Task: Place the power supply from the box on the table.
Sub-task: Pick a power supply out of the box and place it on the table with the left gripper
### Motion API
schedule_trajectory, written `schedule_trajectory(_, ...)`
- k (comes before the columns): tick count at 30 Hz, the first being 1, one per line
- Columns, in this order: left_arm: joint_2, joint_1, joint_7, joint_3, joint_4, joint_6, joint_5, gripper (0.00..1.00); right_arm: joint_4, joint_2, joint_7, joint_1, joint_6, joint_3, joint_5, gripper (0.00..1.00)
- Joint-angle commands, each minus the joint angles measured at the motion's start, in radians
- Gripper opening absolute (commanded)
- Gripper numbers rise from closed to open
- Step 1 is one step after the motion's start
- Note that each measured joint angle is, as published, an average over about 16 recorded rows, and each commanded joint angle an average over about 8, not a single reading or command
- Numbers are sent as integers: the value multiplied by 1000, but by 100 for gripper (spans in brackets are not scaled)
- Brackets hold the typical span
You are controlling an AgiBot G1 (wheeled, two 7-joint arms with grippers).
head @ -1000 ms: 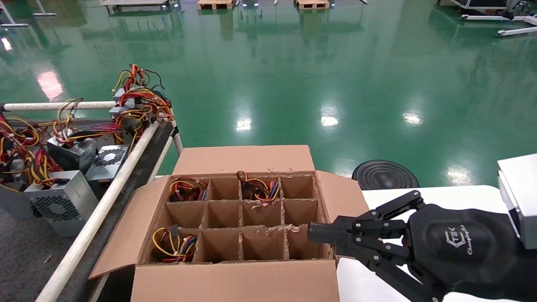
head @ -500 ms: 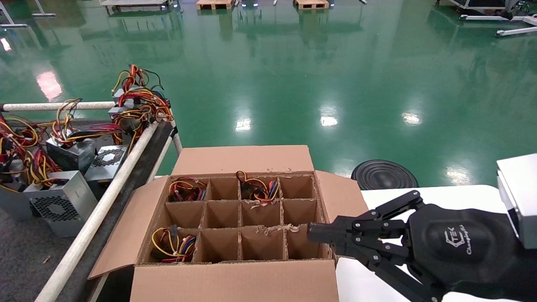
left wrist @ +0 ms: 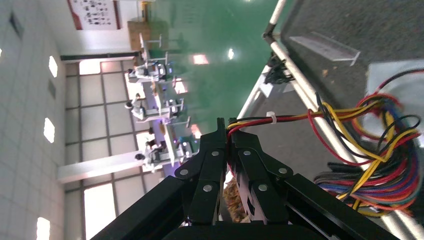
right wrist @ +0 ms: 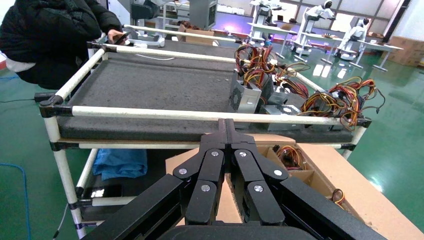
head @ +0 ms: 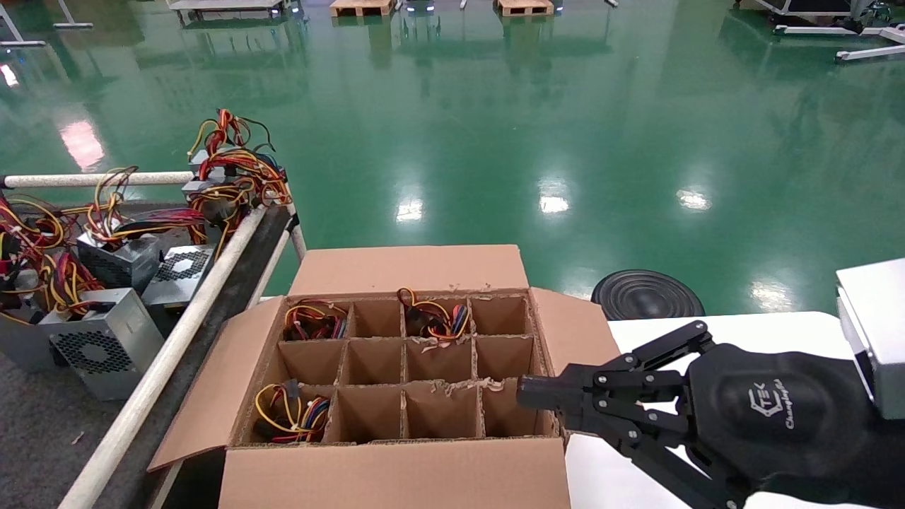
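Our right gripper [head: 527, 396] sits unmoved, jaws together on nothing, at the box's [head: 396, 474] right edge. Our left gripper [left wrist: 228, 131] stays pinched on a power supply's [left wrist: 400, 92] wires over the table [head: 35, 431].

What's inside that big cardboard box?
The box holds a divider grid. Three cells show wire bundles: far left, far middle and near left. The metal cases beneath are hidden; the other cells look empty.
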State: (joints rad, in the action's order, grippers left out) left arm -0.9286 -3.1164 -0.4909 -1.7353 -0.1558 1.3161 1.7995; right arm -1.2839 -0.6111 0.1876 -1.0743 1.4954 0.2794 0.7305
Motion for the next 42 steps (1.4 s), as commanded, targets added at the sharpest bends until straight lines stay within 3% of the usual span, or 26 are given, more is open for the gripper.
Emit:
schedule_trajectory(1,-10,2,-10,4,-24,14,5,0,0,0,0,0,0,0,0,0)
schedule_trajectory(17,39,170,-53,200,-175,84,54,0,0,0,0,0,0,0,0,0)
schedule_trajectory(27,25,234,-105,335,-302,159,121,0,0,0,0,0,0,0,0,0)
schedule_trajectory(42,-10,297,-174,430,-430,164,135,0,0,0,0,0,0,0,0,0)
